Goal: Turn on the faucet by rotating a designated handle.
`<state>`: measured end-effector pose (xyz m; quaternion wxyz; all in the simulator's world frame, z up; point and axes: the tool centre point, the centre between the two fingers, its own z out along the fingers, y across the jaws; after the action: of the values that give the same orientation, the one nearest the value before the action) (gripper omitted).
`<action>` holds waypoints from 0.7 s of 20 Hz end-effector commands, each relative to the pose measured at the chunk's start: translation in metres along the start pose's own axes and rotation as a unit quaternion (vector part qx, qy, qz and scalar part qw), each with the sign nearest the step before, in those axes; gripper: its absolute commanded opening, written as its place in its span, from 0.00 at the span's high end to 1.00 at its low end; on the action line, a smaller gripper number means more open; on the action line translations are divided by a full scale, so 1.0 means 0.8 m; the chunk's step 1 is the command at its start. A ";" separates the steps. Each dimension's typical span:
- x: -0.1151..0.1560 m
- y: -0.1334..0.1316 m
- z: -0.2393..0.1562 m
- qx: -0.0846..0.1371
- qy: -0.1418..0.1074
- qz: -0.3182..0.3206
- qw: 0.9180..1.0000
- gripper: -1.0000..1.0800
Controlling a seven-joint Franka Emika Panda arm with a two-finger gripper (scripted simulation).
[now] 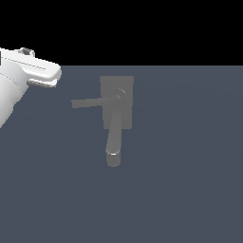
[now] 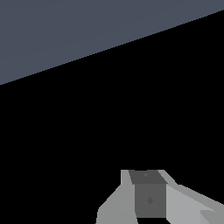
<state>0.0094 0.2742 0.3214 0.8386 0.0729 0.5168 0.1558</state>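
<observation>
1. Floor: a flat blue-grey surface, open on every side of the faucet in the exterior view.
2. Obstacles on it: the base plate, the round hub, the thick spout running toward the floor's near edge, and the thin handle reaching toward the exterior view's left.
3. Arm: over the floor's far corner on the exterior view's left, apart from the handle tip, open floor between them.
4. Wrist view: only bare floor and blackness ahead of the gripper.
</observation>
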 end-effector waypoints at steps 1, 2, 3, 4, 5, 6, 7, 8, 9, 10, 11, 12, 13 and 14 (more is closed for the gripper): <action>0.028 -0.022 -0.010 0.003 0.030 -0.022 0.999 1.00; 0.037 -0.030 -0.014 0.005 0.040 -0.029 0.999 1.00; 0.046 -0.037 -0.017 0.006 0.049 -0.036 0.998 1.00; 0.053 -0.044 -0.021 0.008 0.057 -0.042 0.997 1.00; 0.060 -0.050 -0.024 0.010 0.065 -0.047 0.997 1.00; 0.066 -0.056 -0.027 0.011 0.072 -0.052 0.996 1.00; 0.071 -0.061 -0.029 0.012 0.078 -0.057 0.995 1.00; 0.076 -0.065 -0.032 0.013 0.083 -0.061 0.995 1.00; 0.079 -0.069 -0.034 0.013 0.088 -0.065 0.994 1.00; 0.083 -0.072 -0.035 0.014 0.092 -0.069 0.993 1.00; 0.086 -0.076 -0.037 0.015 0.096 -0.071 0.993 1.00; 0.089 -0.079 -0.039 0.016 0.099 -0.073 0.992 1.00; 0.093 -0.084 -0.041 0.018 0.103 -0.075 0.992 1.00; 0.096 -0.089 -0.044 0.021 0.107 -0.075 0.991 1.00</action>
<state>0.0231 0.2358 0.2268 0.7900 0.0340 0.6053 0.0917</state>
